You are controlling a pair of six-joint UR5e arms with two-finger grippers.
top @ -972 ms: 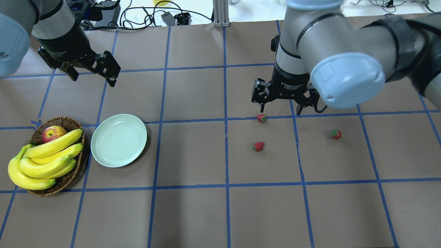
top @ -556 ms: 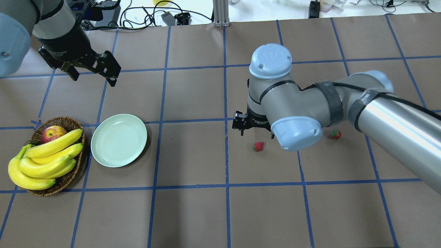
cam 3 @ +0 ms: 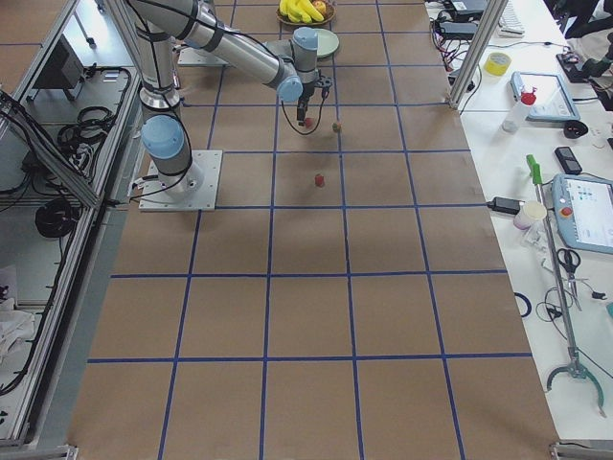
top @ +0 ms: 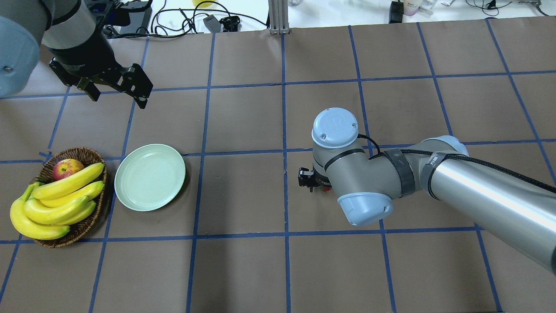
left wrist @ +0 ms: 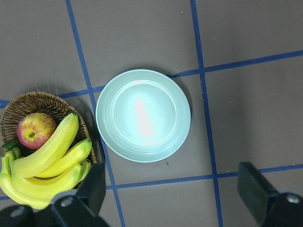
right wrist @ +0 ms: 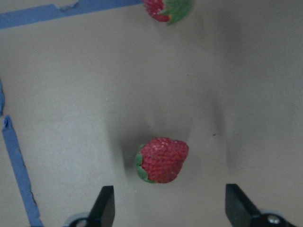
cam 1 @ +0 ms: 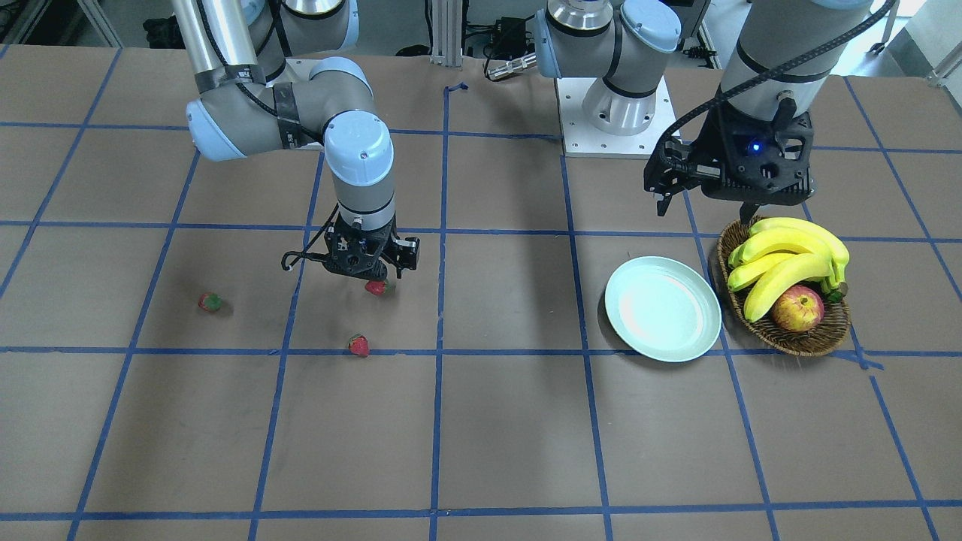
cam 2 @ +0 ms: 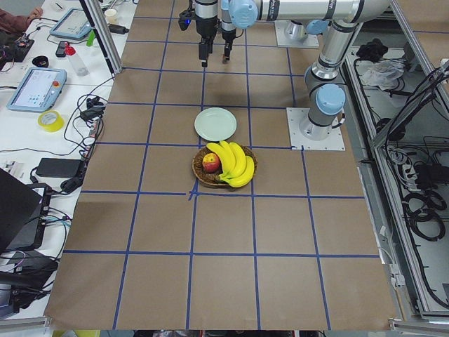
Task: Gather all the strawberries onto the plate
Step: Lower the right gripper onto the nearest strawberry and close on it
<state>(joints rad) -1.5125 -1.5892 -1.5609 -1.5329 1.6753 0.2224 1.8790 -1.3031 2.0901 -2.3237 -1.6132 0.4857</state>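
- The round, shallow, pale mint plate [cam 1: 663,309] lies bare on the brown paper-covered bench [cam 1: 511,421]. No berry is in it, so I judge that none of the collecting is done yet.
- All three small red strawberries with green leafy caps lie on the bench on the robot's right side, well apart from the plate.
- The right end effector [cam 1: 370,269] hangs low over the first strawberry [cam 1: 376,286]. In the right wrist view its two fingers are released and wide apart. The berry lies on its side in the gap between them and neither finger touches it.
- This looks like the moment just ahead of the first grasp, with the clench not yet made.
- The second strawberry [cam 1: 358,345] lies near the first, farther from the robot's base. The third strawberry [cam 1: 210,302] lies well off toward the robot's right.
- The left end effector [top: 116,99] hovers high above the bench near the plate, released and holding nothing. Its wrist view looks down on the bare plate.
- Just beside the plate stands a brown wicker basket [cam 1: 797,344] holding yellow bananas [cam 1: 782,259] and a red-yellow apple [cam 1: 798,308]. These are no part of the job.
- As I judge it, what is left is three pick-ups, three carries across the bench and three drops into the plate.
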